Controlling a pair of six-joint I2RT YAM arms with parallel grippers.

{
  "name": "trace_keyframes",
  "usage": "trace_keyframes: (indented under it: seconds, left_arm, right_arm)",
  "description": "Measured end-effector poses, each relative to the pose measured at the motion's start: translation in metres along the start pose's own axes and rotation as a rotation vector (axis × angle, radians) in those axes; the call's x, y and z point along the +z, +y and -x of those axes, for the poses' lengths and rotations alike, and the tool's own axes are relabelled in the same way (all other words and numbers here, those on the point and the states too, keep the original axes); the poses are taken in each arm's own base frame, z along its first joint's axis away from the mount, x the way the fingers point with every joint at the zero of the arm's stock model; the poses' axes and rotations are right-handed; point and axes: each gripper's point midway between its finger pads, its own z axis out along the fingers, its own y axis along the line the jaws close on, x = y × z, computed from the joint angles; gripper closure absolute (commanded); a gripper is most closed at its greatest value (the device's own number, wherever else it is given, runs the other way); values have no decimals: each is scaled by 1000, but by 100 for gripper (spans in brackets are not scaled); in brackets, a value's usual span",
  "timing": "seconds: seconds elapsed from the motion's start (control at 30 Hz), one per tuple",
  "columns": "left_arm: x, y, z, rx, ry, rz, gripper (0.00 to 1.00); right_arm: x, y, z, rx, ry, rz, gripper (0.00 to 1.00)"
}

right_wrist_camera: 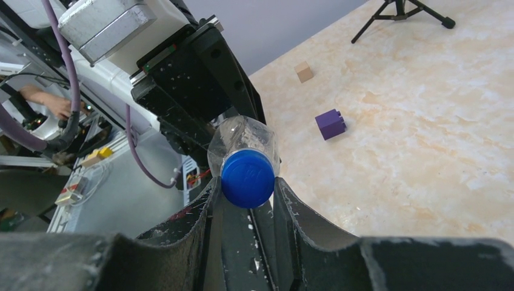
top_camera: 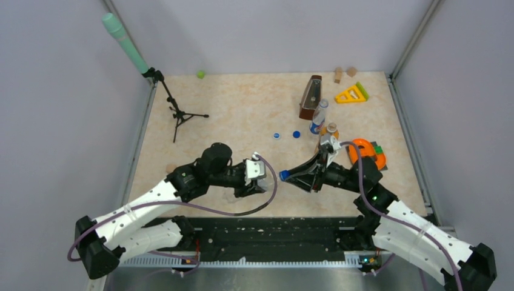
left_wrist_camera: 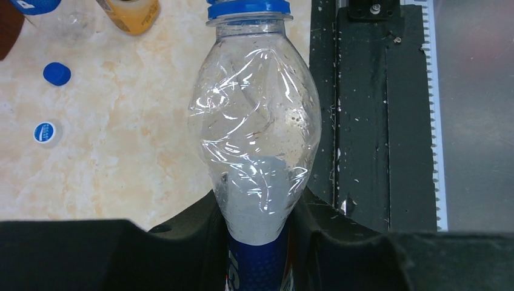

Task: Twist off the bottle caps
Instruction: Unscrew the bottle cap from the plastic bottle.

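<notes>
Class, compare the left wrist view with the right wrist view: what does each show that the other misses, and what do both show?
Only the left wrist view: two loose caps lying on the table, a dark blue cap and a paler cap, plus part of an orange bottle. Only the right wrist view: a purple cube, a wooden cube, and the right claw closed on a blue cap. Both: the clear bottle with that blue cap still on.

The clear bottle [left_wrist_camera: 254, 121] carries a dark blue cap [right_wrist_camera: 247, 178]. On the cream marbled table [left_wrist_camera: 121, 163], the loose cap [left_wrist_camera: 56, 73] is dark blue; the printed cap [left_wrist_camera: 45, 132] at its 6 o'clock is white with blue print.
</notes>
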Motion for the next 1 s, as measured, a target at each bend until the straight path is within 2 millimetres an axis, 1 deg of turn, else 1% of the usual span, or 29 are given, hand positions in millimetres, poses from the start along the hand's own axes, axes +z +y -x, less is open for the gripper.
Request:
trace_keyframes:
  seconds: [0.13, 0.23, 0.3, 0.4, 0.5, 0.67, 0.9, 1.0]
  left_arm:
    - [2, 6, 3, 21, -20, 25, 100]
    - [4, 11, 2, 40, -19, 51, 100]
    - [4, 14, 1, 53, -16, 69, 100]
    - [5, 19, 1, 72, -16, 103, 100]
    - [4, 25, 2, 103, -24, 150, 100]
    - [-7, 37, 1, 171, -27, 244, 100]
    - [-19, 55, 1, 254, -8, 375, 100]
    - [-19, 58, -3, 330, 42, 444, 100]
  right_arm:
    - [1, -2, 5, -4, -7, -22, 92]
    - [1, -6, 6, 4, -14, -48, 86]
    - [1, -9, 6, 12, -17, -62, 79]
    - [1, -13, 8, 24, -26, -86, 58]
    - [1, -18, 9, 47, -40, -121, 48]
    - [1, -29, 9, 98, -52, -184, 42]
    - [-2, -31, 15, 146, -87, -218, 41]
    - [-2, -36, 19, 191, -118, -252, 41]
